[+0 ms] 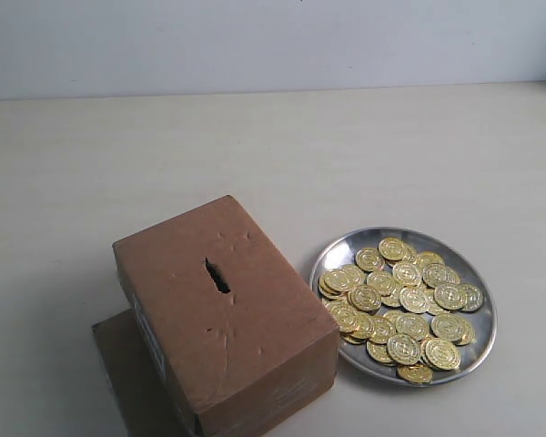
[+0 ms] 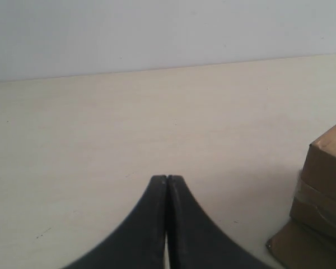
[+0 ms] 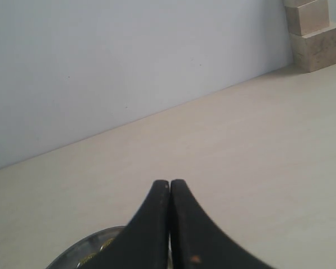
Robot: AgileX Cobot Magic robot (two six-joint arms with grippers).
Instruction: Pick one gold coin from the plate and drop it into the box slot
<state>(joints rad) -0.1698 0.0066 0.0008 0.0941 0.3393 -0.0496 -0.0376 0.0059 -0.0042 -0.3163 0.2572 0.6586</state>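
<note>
Beside the box (image 1: 255, 319), gold coins (image 1: 405, 300) fill the plate (image 1: 341, 250)

- Exterior: high, angled down, close on box (image 1: 223, 309) and plate (image 1: 341, 255).
- Left wrist: low over tabletop (image 2: 129, 129), facing wall (image 2: 157, 33); shares box corner.
- Right wrist: likewise; shares plate rim.

Jaws pressed together (box (image 2: 327, 175) off aside).

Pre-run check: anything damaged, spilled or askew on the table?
The cardboard box is dented and creased on top, its slot ragged-edged, and it sits askew on a flat cardboard sheet. The gold coins all lie within the plate; none spilled.
</note>
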